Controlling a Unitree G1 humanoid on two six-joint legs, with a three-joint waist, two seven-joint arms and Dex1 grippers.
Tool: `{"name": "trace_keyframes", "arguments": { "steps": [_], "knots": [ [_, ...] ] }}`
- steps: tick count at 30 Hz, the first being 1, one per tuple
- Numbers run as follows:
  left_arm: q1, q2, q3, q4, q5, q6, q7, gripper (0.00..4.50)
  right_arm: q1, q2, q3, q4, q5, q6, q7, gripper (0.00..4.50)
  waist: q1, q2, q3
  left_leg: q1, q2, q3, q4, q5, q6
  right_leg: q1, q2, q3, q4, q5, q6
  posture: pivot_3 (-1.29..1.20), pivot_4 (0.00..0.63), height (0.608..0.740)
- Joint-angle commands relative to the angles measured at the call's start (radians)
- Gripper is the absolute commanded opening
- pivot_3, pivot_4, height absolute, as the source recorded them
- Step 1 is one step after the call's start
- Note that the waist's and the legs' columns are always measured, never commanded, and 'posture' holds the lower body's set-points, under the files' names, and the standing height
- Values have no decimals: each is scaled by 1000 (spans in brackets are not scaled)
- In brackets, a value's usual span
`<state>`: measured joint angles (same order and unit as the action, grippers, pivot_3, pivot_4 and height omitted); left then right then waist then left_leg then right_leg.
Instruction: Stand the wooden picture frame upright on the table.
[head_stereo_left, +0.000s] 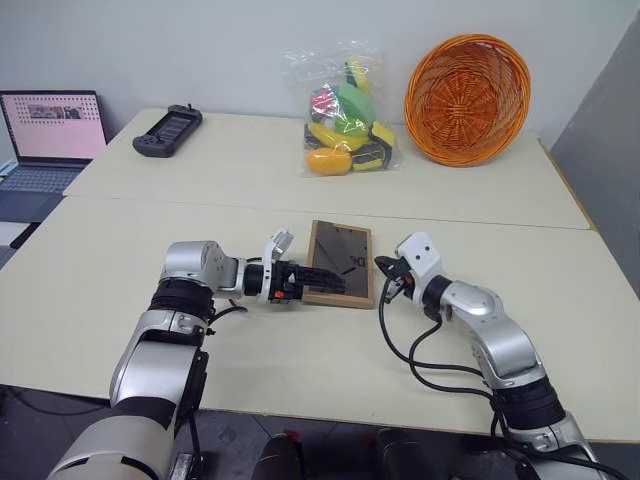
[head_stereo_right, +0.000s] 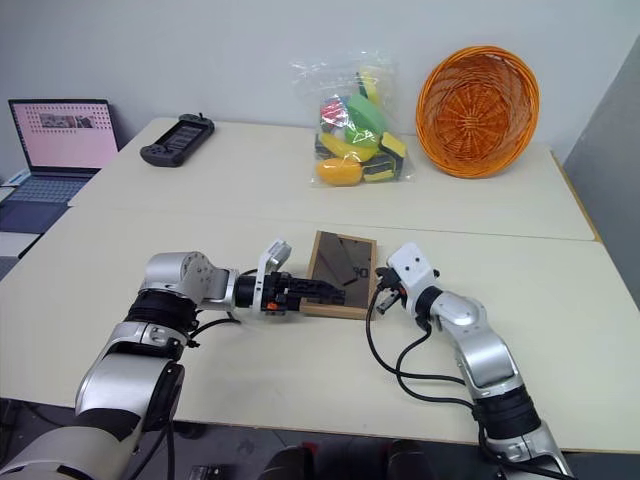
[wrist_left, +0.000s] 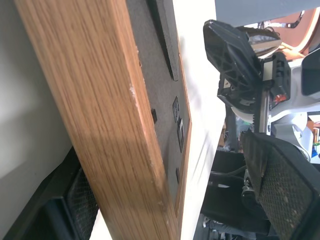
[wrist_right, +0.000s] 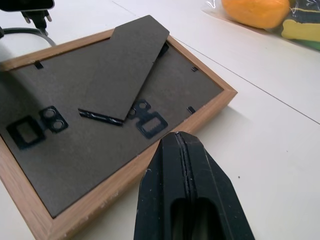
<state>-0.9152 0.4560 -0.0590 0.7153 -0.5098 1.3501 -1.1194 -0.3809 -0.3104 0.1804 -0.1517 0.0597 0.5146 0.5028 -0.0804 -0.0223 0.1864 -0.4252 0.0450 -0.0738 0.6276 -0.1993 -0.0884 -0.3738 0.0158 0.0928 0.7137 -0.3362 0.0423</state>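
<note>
Light wood rims the wooden picture frame, which lies back-side up near the middle of the table, its dark grey-brown back panel and fold-out stand facing the ceiling. The stand rests flat or nearly flat against the panel, with small black clips and hanger plates around it. The frame's near edge seems a little raised on the left arm's side, though that is hard to tell.

From the robot's left, the left gripper reaches in sideways with its fingers spread wide. One black finger lies across the frame's dark back near the lower left corner; the left wrist view shows the wooden edge running between the two fingers, one on each side of the frame, without a clear squeeze on it.

From the robot's right, the right gripper sits just beside the frame's right edge, its two black fingers pressed together and holding nothing. Its tip is close to the wooden rim; contact cannot be made out.

Well behind, on the far part of the table, stand a clear bag of colourful toys, an orange wicker basket tipped on edge against the wall, and a black handheld controller. An open laptop sits off to the left.
</note>
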Motion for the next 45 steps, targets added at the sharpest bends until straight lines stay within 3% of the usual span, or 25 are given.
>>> {"name": "trace_keyframes", "arguments": {
  "steps": [1, 4, 19, 30, 38, 45],
  "knots": [
    [3, 4, 7, 18, 14, -13, 30, 4302, 7, -17, -22, -36, 11, -8, 6, 0, 0, 0, 0, 0, 0, 0, 0, 0, 0, 0, 0, 0, 0, 0, 0, 0, 150, 740],
    [2, -3, 18, 23, 17, -25, 42, 4302, 10, -27, -28, -40, 15, -7, 10, 0, -1, 0, 0, 0, 0, 0, 0, 0, 0, 0, 0, 0, 0, 0, 0, 0, 150, 740],
    [10, 3, 31, -12, -21, 6, 21, 1357, 12, -41, -30, -23, 16, -15, 14, 0, 0, 0, 0, -1, 0, 0, -1, 0, 0, -1, 0, 0, -1, 0, 0, 0, 150, 740],
    [19, 30, -2, -59, -26, 15, 5, 1295, 31, -83, -42, -16, 3, -45, 26, 0, -1, 0, 0, -1, 0, 0, -1, 0, 0, -1, 0, 0, -1, 0, 0, 0, 150, 740],
    [-75, 57, 26, -18, -18, -78, -30, 1295, 35, -165, -101, -45, 51, -18, 93, 0, 0, 0, 0, -1, 0, 0, -1, 0, 0, -1, 0, 0, -1, 0, 0, 0, 150, 740],
    [-139, 126, -35, -152, 6, -256, -172, 1295, -29, -260, -214, -102, 162, 58, 171, 0, 1, 0, 1, -6, 0, 0, -1, 0, 0, -6, 0, 0, -2, 0, 0, 0, 150, 740]
  ]
}}
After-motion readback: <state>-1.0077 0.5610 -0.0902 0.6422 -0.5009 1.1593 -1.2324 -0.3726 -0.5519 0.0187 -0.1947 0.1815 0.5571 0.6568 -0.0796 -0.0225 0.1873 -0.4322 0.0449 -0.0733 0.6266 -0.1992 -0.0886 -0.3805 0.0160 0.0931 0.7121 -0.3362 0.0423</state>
